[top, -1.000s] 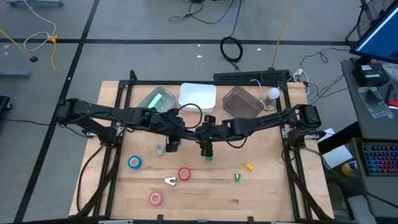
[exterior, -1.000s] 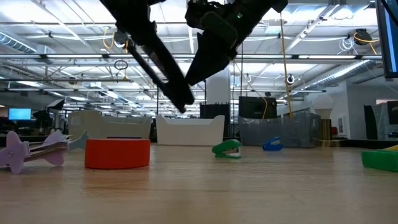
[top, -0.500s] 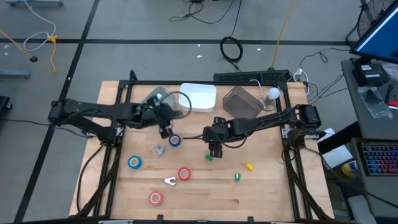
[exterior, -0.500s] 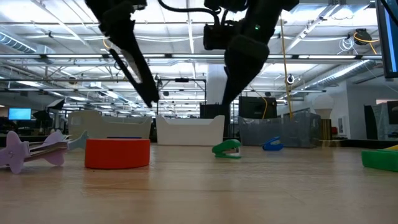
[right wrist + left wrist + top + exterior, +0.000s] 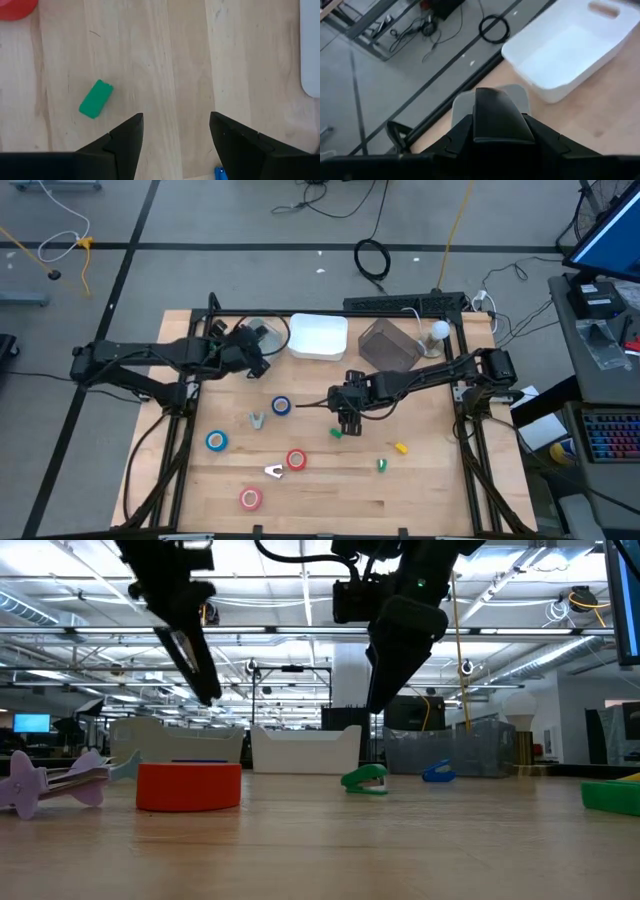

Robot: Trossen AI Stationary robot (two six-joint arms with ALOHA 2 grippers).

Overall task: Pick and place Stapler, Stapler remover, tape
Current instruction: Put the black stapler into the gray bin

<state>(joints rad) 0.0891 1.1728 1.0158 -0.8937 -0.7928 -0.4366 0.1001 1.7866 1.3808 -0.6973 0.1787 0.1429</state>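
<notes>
High view, left hand (image 5: 262, 348): above the clear bin (image 5: 240, 332); grip I cannot tell.
Right hand (image 5: 349, 423): fingers apart, empty, over the surface (image 5: 430, 470), beside green stapler (image 5: 337, 433).
Tape: blue roll (image 5: 281, 406) lies between both hands.

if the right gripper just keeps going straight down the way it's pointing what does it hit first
Most likely bare table. The right gripper is open and points down at plain wood; the small green stapler lies off to one side, outside its fingers, though depth is hard to judge.
</notes>
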